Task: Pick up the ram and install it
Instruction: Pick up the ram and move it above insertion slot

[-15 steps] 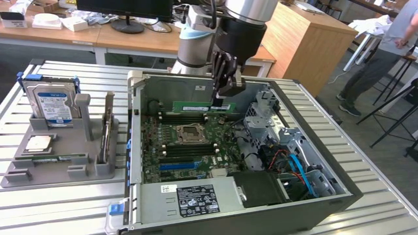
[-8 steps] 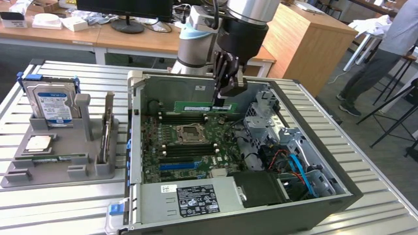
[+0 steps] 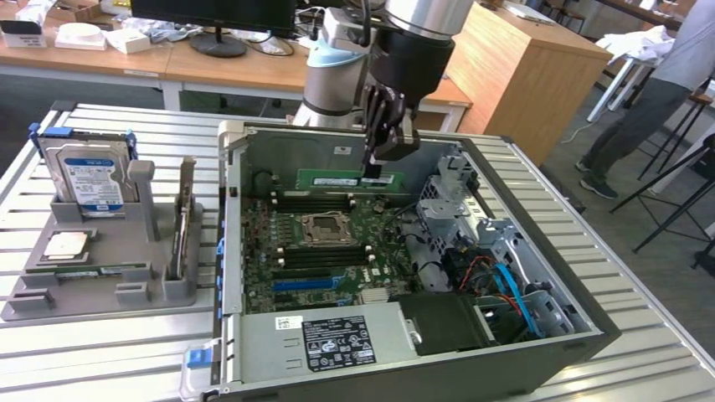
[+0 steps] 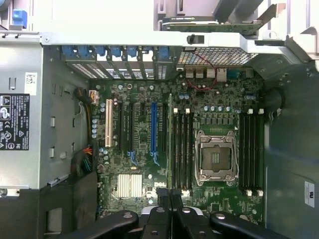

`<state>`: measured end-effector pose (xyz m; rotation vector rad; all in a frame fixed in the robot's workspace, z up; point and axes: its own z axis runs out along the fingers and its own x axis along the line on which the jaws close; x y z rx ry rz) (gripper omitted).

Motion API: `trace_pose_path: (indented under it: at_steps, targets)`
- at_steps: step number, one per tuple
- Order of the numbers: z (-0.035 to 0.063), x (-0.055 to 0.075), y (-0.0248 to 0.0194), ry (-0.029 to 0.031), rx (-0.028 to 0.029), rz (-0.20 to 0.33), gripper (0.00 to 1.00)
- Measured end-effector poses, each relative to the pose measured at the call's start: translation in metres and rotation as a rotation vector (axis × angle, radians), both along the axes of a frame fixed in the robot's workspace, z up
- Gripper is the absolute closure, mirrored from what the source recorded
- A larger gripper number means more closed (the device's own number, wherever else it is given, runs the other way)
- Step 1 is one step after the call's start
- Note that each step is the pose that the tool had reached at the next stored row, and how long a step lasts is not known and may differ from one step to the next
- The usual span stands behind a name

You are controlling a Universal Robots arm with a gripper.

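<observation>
The gripper (image 3: pixel 377 174) is closed narrow on one end of the ram (image 3: pixel 333 180), holding the green stick level inside the open computer case (image 3: pixel 233 251), over the memory slots (image 3: pixel 324 203) just in front of the empty processor socket (image 3: pixel 321 224). A metal drive cage (image 3: pixel 447 188) stands close on the exterior view's right. The hard drive (image 3: pixel 95 180) and silver chip (image 3: pixel 67 245) sit in the grey holder (image 3: pixel 151 251) outside
</observation>
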<state>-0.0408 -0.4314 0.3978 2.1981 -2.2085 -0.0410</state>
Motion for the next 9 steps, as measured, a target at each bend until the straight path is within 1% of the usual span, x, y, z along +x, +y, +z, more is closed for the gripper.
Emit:
trace_pose_path:
  at_steps: [9]
  targets:
    - [-0.002,-0.001,0.0152,-0.0004,0.0012,-0.002,0.89]
